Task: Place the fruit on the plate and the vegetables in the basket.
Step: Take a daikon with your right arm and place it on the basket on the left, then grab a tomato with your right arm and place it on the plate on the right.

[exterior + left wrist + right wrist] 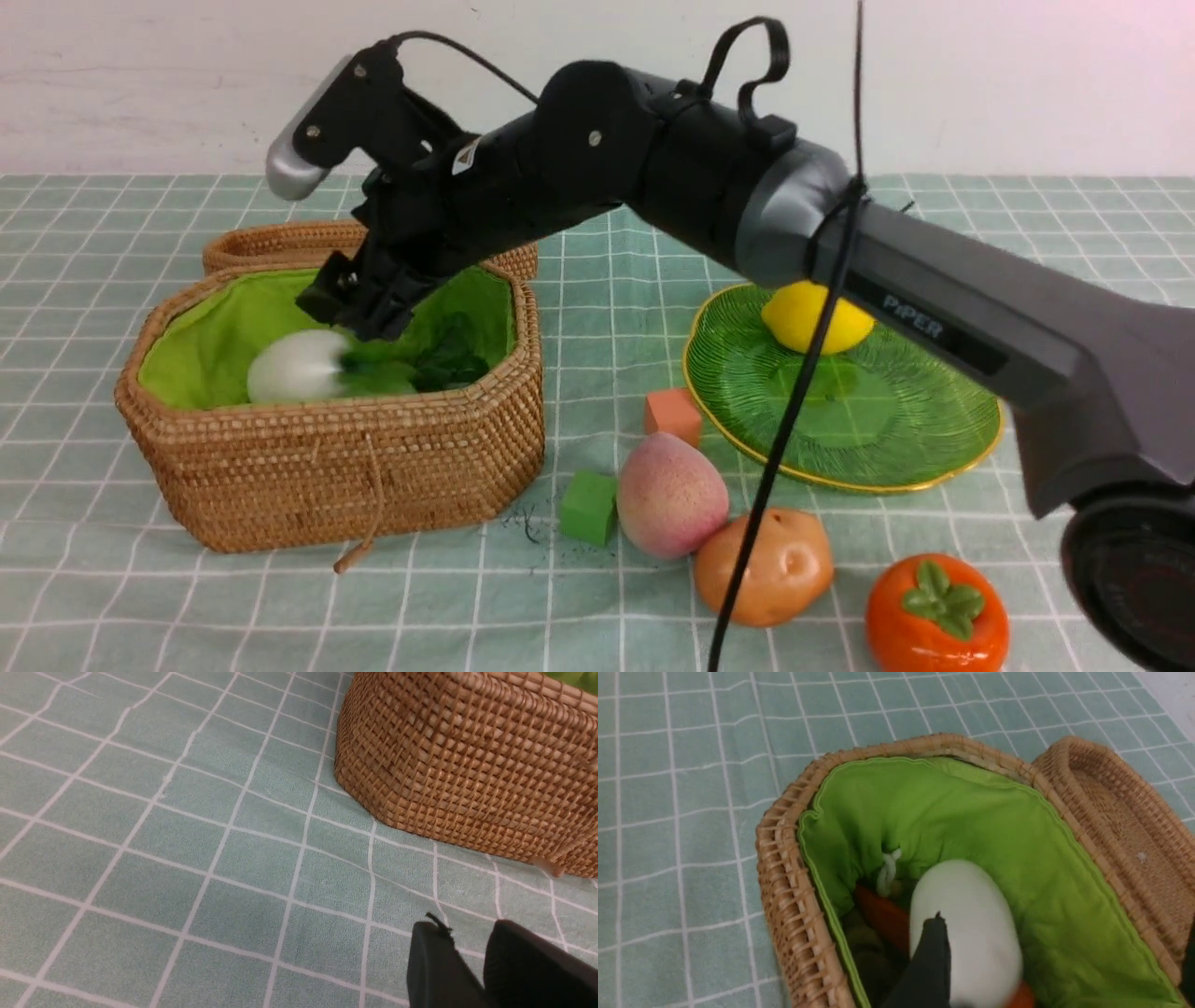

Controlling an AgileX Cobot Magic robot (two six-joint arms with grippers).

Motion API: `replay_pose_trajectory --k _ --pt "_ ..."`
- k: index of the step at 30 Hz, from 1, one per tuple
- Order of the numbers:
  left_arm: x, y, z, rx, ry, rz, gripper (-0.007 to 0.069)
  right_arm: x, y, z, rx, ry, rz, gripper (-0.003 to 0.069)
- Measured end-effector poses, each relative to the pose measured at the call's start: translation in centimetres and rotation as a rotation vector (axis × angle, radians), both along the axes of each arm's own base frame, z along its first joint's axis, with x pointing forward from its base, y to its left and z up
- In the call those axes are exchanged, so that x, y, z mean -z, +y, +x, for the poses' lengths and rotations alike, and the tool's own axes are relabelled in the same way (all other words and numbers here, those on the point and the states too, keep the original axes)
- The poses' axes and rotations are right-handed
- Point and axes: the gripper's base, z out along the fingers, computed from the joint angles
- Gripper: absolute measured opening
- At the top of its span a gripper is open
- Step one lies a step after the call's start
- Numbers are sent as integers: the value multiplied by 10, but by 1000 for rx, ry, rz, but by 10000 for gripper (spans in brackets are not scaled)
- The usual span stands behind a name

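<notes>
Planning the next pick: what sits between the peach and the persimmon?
The potato, close against the peach, with a small gap before the persimmon. Only the front view shows this.

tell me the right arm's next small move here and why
Probably lower the right gripper into the brown woven basket and close it on the radish to shift it: its jaws look open and the white radish with green leaves already lies inside, while the tan dimpled potato waits outside.

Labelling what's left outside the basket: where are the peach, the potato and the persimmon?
peach [672,495], front view, middle of its pink side.
potato [784,565], front view, its dimpled front.
persimmon [936,602], front view, on its green calyx.
</notes>
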Motion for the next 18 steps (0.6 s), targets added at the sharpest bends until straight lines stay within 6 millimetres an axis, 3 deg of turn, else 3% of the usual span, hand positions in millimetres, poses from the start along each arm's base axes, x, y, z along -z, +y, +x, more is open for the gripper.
replay_pose_trajectory --k 4,9,10,14,16,18 --pt "0 0 0 0 0 0 165 -41 -38 -9 36 -4 -8 664" --pt "0 0 0 0 0 0 167 -93 -120 -40 191 4 -56 653" --pt "0 0 0 0 0 0 167 -97 -124 -44 202 6 -53 653" --pt "0 0 0 0 0 0 167 -125 -185 -86 354 -58 -103 640" --pt "0 0 0 0 0 0 169 -129 -199 -98 389 -78 -123 633" --pt "0 0 0 0 0 0 171 -129 -221 -124 442 -80 -138 618"
